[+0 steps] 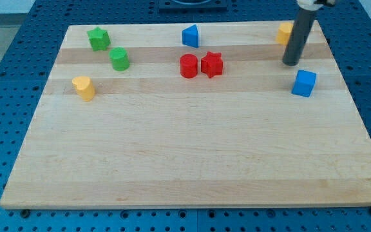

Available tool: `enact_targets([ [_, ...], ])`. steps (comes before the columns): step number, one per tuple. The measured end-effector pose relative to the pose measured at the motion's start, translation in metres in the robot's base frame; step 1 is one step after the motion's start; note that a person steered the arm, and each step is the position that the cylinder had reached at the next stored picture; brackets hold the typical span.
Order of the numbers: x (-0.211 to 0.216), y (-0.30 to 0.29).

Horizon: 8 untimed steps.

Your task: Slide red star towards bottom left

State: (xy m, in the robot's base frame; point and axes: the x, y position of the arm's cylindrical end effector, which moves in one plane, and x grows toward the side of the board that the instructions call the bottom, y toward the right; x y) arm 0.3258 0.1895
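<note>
Red star (pixel 212 64) lies well to the view's left of my tip (pixel 291 63).

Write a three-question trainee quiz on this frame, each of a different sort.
1. True or false: my tip touches the red star.
2. Which block sits directly at the star's left in the view? A) red cylinder B) blue cube C) green star
3. Fill in: the block partly hidden behind the rod is ____.

Key: 1 false; 2 A; 3 yellow.
</note>
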Motion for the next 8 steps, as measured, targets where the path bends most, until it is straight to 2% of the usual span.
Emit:
enact_targets([
  [2,-0.010,-0.073],
  [5,-0.011,-0.141],
  [8,0.026,-0.183],
])
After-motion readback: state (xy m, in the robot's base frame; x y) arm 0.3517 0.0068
